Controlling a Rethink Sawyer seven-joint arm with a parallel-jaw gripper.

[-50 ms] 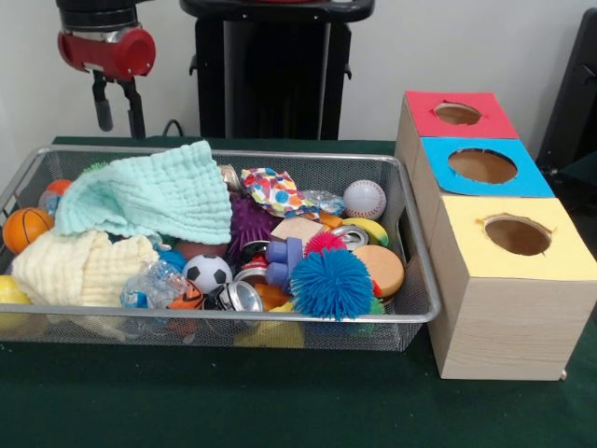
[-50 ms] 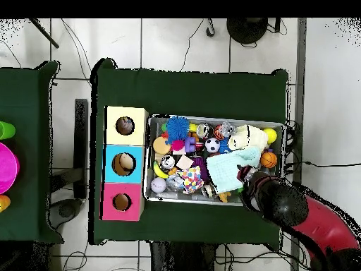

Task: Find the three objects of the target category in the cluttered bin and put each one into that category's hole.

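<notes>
no sorting is judged done yet: the mesh bin (image 1: 410,245) is seen full of balls and cloths, the three-holed box (image 1: 485,280) beside it, while the gripper (image 1: 118,107) hangs fully open and empty over the bin.

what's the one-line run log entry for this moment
gripper: open, empty, above far bin corner | wire mesh bin: full, mint green cloth on top | red, blue, yellow hole boxes: nothing seen inside
</notes>
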